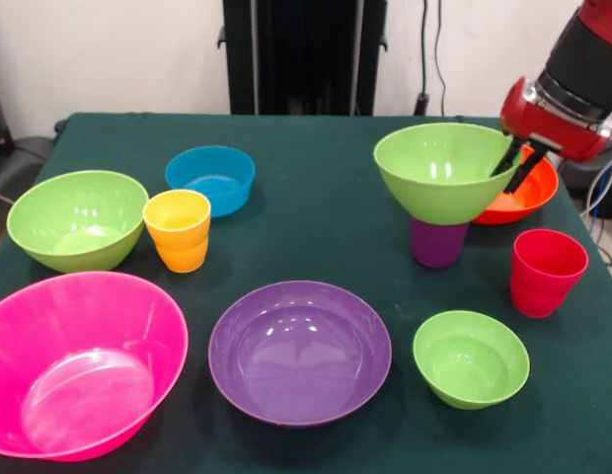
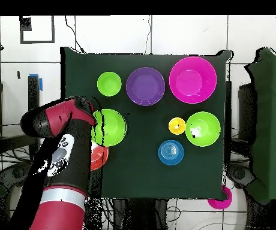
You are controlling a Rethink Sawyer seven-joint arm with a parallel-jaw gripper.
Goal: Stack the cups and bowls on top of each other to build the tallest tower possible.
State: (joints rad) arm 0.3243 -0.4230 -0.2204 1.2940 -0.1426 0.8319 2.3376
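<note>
A purple cup [image 1: 437, 244] stands at the right of the table with a lime green bowl [image 1: 439, 168] resting upright on it as a short tower. My gripper [image 1: 516, 166] comes down from the upper right and is shut on that bowl's right rim, one finger inside and one outside. In the overhead view the gripper [image 2: 96, 120] is at the left edge of the same green bowl [image 2: 110, 127]. The red cup [image 1: 547, 272] stands near the tower and the yellow-orange cup [image 1: 178, 229] at the left. The purple cup is hidden in the overhead view.
The orange-red bowl [image 1: 535, 195] lies just behind the gripper. A small green bowl [image 1: 471, 357], the wide purple bowl [image 1: 299, 352] and the large pink bowl [image 1: 79, 363] line the near edge. A blue bowl [image 1: 211, 179] and another green bowl [image 1: 77, 219] sit at the left.
</note>
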